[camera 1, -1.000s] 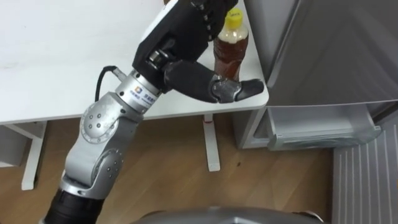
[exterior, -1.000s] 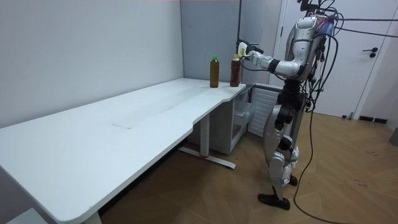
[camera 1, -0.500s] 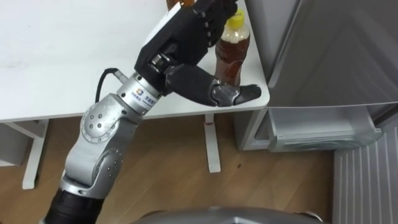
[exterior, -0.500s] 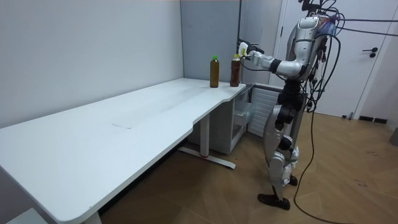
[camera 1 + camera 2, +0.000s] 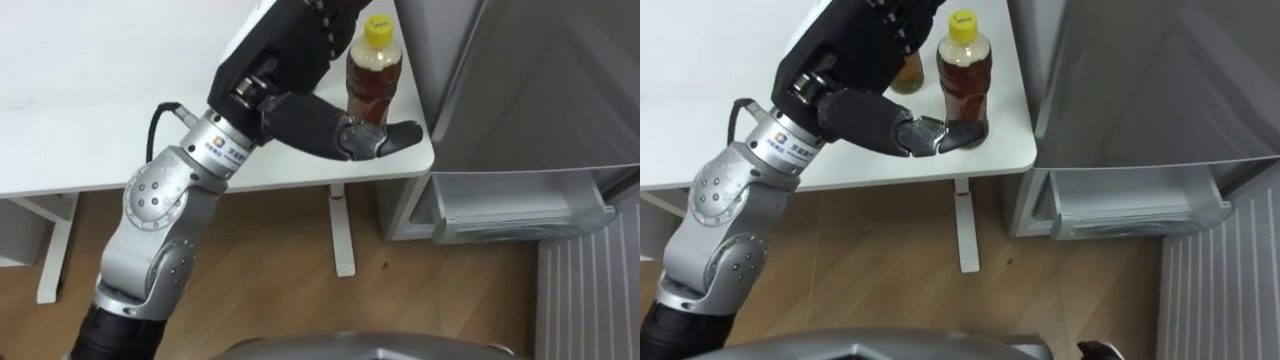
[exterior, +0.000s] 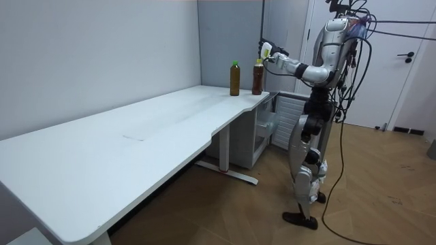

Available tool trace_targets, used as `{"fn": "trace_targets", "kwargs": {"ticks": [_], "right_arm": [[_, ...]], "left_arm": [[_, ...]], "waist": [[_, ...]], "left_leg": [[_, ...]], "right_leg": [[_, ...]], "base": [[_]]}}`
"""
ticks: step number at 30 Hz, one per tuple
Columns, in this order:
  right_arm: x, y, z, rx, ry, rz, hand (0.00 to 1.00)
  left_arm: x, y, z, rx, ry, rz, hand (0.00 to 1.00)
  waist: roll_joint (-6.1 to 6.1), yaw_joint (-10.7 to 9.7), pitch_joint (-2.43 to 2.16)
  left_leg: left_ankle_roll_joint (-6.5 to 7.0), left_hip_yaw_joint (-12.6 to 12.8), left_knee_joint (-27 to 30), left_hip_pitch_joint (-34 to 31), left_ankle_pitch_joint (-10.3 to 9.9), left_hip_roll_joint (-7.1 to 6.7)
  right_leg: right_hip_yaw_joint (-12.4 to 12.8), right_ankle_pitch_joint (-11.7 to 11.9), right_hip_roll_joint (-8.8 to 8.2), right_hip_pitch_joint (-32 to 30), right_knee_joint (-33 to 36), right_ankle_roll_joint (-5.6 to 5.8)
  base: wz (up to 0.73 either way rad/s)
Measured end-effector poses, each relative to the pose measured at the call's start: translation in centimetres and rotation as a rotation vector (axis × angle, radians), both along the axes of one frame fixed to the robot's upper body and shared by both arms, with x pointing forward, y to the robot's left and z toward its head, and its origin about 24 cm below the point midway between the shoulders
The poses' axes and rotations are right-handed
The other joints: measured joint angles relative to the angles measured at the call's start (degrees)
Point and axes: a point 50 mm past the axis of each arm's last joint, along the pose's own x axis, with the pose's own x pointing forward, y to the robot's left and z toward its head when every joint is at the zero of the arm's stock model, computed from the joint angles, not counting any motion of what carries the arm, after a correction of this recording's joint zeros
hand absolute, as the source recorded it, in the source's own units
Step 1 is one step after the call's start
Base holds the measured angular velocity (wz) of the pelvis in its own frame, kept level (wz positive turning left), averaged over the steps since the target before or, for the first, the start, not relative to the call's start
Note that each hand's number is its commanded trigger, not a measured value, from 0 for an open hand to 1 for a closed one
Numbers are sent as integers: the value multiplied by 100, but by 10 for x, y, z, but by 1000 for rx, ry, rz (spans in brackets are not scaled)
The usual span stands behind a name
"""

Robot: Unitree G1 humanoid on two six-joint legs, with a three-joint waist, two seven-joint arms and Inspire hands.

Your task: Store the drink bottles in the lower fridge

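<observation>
Step in hand: reaching for the first drink, nothing gripped yet.

My left hand (image 5: 290, 60) hangs over the tabletop (image 5: 90, 90) corner. The forearm angles up from lower left, the palm faces right, the fingers are loose and unclosed, and the thumb is stretched out low.

The second bottle (image 5: 906, 72) is partly hidden behind my fingers. The yellow-capped bottle (image 5: 372, 85) stands upright just right of the palm; I cannot tell if they touch.

Next, by my judgement: wrap the bottle, lift it, and carry it right and down to the open lower fridge (image 5: 520, 205).

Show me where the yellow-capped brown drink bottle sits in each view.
Left eye view: yellow-capped brown drink bottle top centre, beside left hand.
Right eye view: bottle top centre.
Room view: bottle upper middle, at the table's far end.
Shared landmark: white table corner beneath it.
</observation>
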Motion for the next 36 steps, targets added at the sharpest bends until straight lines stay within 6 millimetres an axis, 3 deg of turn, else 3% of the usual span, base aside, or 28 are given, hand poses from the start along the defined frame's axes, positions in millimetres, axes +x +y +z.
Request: {"fn": "trace_targets", "kwargs": {"ticks": [20,36], "right_arm": [[-1,2,0,17,8,6,0],[1,2,0,-2,-9,11,0]], "left_arm": [[2,2,-1,2,9,42,0],[11,7,-29,79,115,141,0]], "waist": [[-32,1,22],[-53,-23,38]], "left_leg": [[0,15,-13,86,0,-1],[0,8,9,90,0,1]], "right_leg": [[15,0,-2,27,2,0],[0,0,-1,45,4,0]], "base": [[0],[0]]}}
